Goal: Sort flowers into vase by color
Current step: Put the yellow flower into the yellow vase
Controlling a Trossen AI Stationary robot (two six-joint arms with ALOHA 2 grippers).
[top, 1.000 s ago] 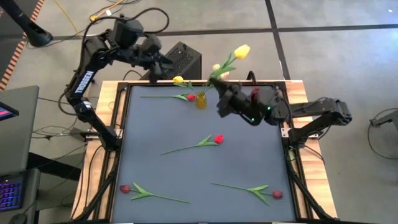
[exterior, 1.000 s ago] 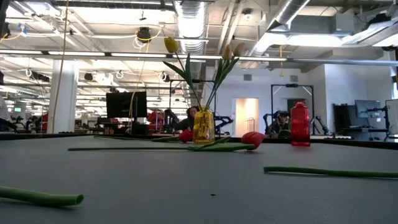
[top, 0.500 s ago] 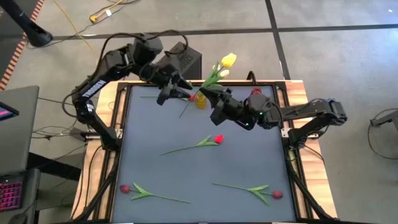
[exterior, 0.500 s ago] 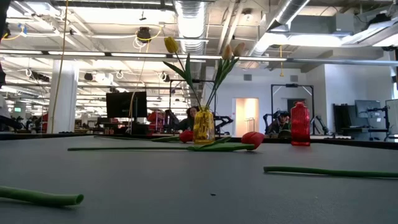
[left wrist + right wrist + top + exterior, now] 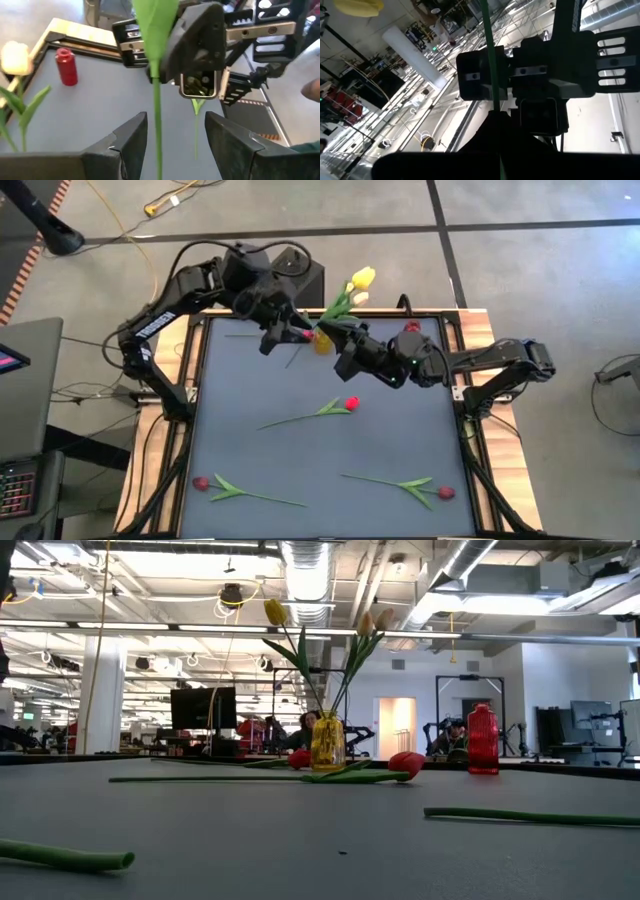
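Both arms meet by vase [image 5: 322, 341]: right end effector [image 5: 341, 358] grips yellow tulip's stem [image 5: 158, 115]; left end effector [image 5: 175, 131] open astride it, prob. handover.

The worktop [image 5: 250, 430] is dark grey with a pale wooden edge. Red-headed flowers [image 5: 345, 404] on green stems lie there; the vase [image 5: 322, 342] is amber, holding yellow and cream heads. A red bottle [image 5: 482, 740] stands at two o'clock.

Yellow and cream flowers [image 5: 274, 611] stand upright in the amber vase [image 5: 327, 743]. Three red tulips [image 5: 351, 403] lie flat on the bench, nearer the front than the vase.
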